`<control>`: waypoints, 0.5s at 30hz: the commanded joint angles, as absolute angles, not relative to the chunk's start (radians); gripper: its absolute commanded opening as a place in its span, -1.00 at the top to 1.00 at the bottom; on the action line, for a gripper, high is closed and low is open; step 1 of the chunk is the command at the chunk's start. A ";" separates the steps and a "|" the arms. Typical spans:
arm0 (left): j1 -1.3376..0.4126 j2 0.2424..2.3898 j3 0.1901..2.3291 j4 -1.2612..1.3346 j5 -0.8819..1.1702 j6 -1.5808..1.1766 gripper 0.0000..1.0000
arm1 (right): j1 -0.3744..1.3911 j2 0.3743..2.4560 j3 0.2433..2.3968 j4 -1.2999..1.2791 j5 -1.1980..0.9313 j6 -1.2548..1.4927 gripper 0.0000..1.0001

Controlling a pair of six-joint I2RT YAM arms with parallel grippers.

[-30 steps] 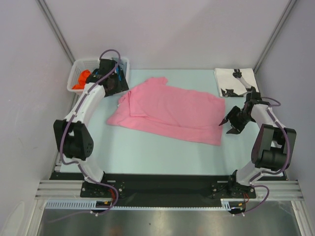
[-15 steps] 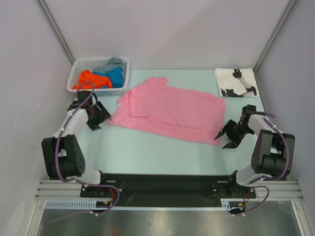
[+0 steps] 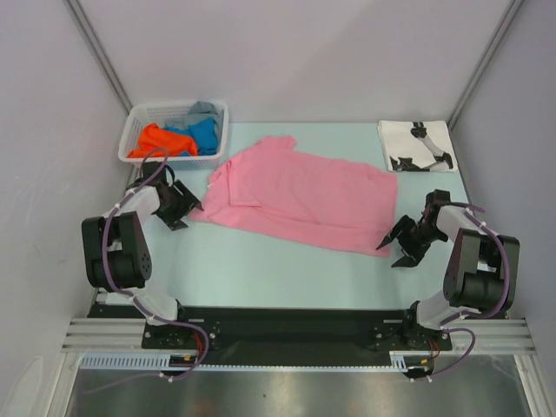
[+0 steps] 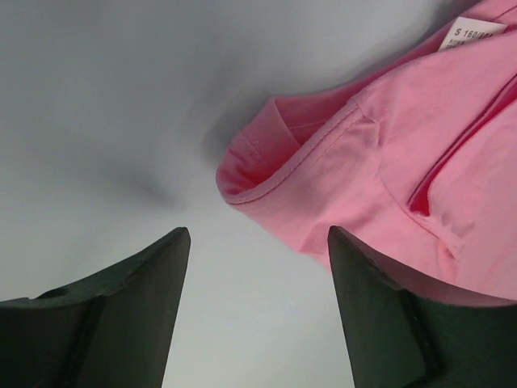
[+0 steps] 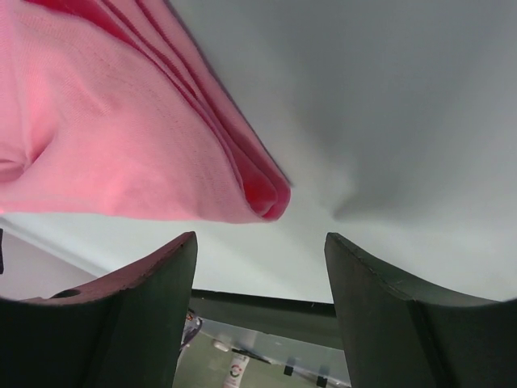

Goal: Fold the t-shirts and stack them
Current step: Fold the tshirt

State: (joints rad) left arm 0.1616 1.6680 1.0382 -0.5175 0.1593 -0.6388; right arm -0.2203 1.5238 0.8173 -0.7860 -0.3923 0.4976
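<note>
Pink t-shirt (image 3: 300,195) lies flat on the pale table (image 3: 278,269), roughly mid-table, long side running across w/ a slight slant; its left end has a flap of cloth doubled over onto the body; a small white size label (image 4: 477,32) shows near that end in the left wrist view, text too small to read fully.

Left gripper (image 3: 189,215) sits low just off the shirt's left edge, apart from it; jaws spread wide w/ nothing between them; a rounded sleeve hem lies just ahead of the 2 fingers (image 4: 121,323).

Right gripper (image 3: 388,254) sits low just off the shirt's near right corner; jaws also apart and empty; the corner, w/ several layered edges, lies just ahead of them, not between; can't tell if a tip touches cloth.

White lattice basket (image 3: 139,122) stands beyond the shirt's left end, near but apart; inside are an orange shirt (image 3: 156,139), a blue shirt (image 3: 204,132) and a grey shirt (image 3: 201,110), all bunched.

White printed shirt (image 3: 417,145) lies folded flat beyond the pink shirt's right end, close but apart.
</note>
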 commanded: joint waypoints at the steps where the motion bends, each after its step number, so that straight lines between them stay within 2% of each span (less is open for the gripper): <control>1: 0.172 1.675 1.072 -0.549 0.140 -0.705 -0.50 | -0.222 1.503 0.818 -0.773 -0.394 0.509 -0.42; 15: 0.170 1.776 1.121 -0.489 0.123 -0.721 -0.24 | -0.224 1.551 0.824 -0.741 -0.394 0.511 -0.40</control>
